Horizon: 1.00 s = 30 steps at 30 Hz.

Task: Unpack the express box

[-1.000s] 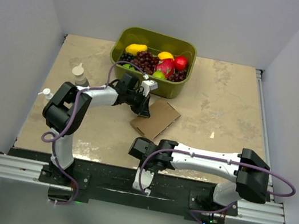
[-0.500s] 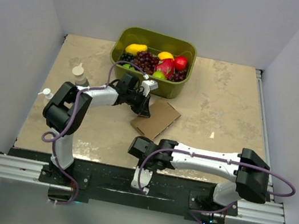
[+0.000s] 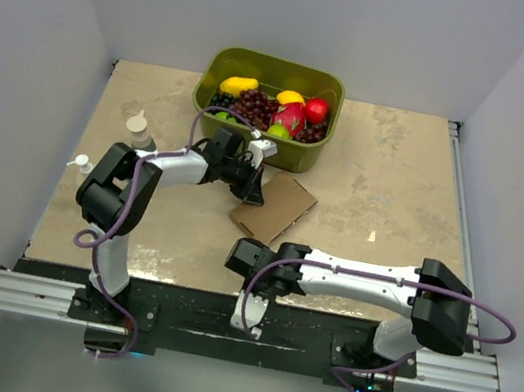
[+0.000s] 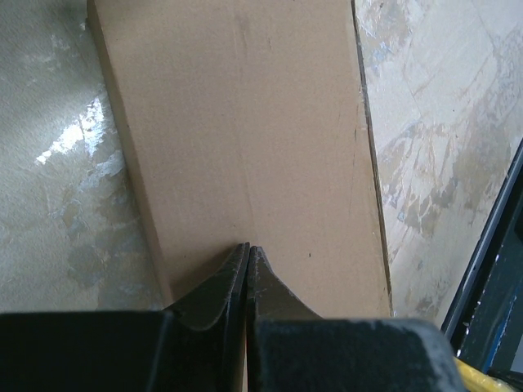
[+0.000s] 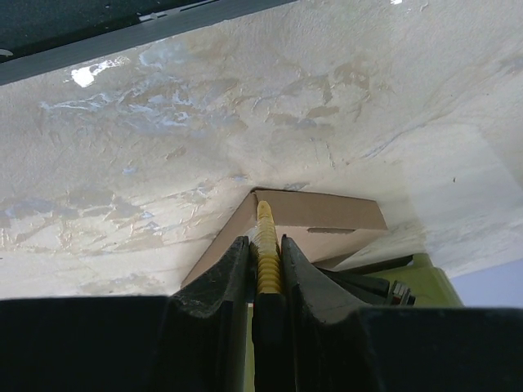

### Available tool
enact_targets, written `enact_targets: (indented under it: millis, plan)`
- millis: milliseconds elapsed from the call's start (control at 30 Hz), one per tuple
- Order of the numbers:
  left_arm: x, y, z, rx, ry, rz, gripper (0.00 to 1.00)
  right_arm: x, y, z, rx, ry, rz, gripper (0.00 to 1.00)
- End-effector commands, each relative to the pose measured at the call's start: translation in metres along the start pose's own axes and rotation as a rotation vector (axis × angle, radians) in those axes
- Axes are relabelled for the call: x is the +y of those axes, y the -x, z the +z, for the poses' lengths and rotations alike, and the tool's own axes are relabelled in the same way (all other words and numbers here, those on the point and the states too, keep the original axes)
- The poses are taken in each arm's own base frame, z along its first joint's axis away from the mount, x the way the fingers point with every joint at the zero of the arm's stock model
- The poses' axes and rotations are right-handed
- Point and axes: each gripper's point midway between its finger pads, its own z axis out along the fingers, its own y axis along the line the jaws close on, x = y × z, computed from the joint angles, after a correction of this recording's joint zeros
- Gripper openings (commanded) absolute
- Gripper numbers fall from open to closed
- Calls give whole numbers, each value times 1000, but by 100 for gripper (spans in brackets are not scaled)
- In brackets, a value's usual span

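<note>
The express box (image 3: 273, 208) lies flat and closed on the table, a thin brown cardboard mailer turned at an angle. My left gripper (image 4: 248, 245) is shut, with its tips together over the box's lid (image 4: 245, 122) near the middle of its left long edge. Nothing shows between its fingers. My right gripper (image 5: 265, 238) hangs low over the table near the front edge and is shut on a yellow ribbed stick (image 5: 268, 245). The stick's tip points at the near corner of the box (image 5: 319, 214), a short way off. A narrow slot shows in the box's side.
An olive-green tub (image 3: 299, 157) full of fruit stands just behind the box. Two small white-capped bottles (image 3: 139, 129) (image 3: 82, 164) stand at the left, beside the left arm. The black front rail (image 3: 182, 306) runs along the near edge.
</note>
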Motion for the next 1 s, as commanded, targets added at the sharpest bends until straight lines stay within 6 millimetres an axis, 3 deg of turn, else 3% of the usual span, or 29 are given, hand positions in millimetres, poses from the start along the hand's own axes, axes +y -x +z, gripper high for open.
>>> enact_targets:
  millis: [0,700,967]
  plan:
    - [21,-23,10,67,78,-31,5,-1,-5,-5,14,12,6,0]
    - [22,-23,10,68,82,-29,4,-6,-19,3,98,-2,24,0]
    - [27,-26,12,76,96,-21,2,-8,-27,-10,131,8,24,0]
